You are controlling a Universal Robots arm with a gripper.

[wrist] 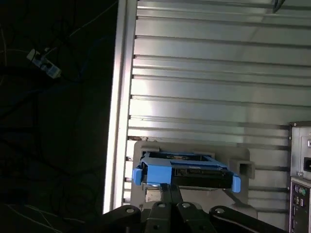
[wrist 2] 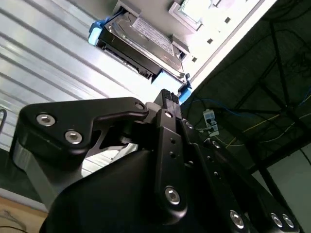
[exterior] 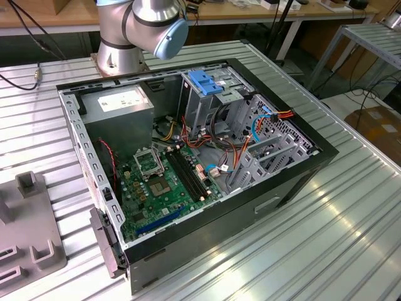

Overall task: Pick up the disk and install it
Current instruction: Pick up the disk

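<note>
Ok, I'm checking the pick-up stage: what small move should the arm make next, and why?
Probably open the gripper and lower it towards the near blue rail of the disk. In the first wrist view the disk lies in its grey holder on the slatted table, and the gripper is closed and still well above that rail, touching nothing.

Disk [wrist: 187, 171] lay in grey holder [wrist: 234, 153] on ribbed table [wrist: 204, 77]; gripper [wrist: 170, 191] hung well above disk, computer case [wrist: 301, 165] near it.

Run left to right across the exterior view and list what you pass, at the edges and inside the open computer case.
Grey fixture → power supply → blue latch atop the drive cage → red and blue cables → cardboard box beyond the table.
</note>
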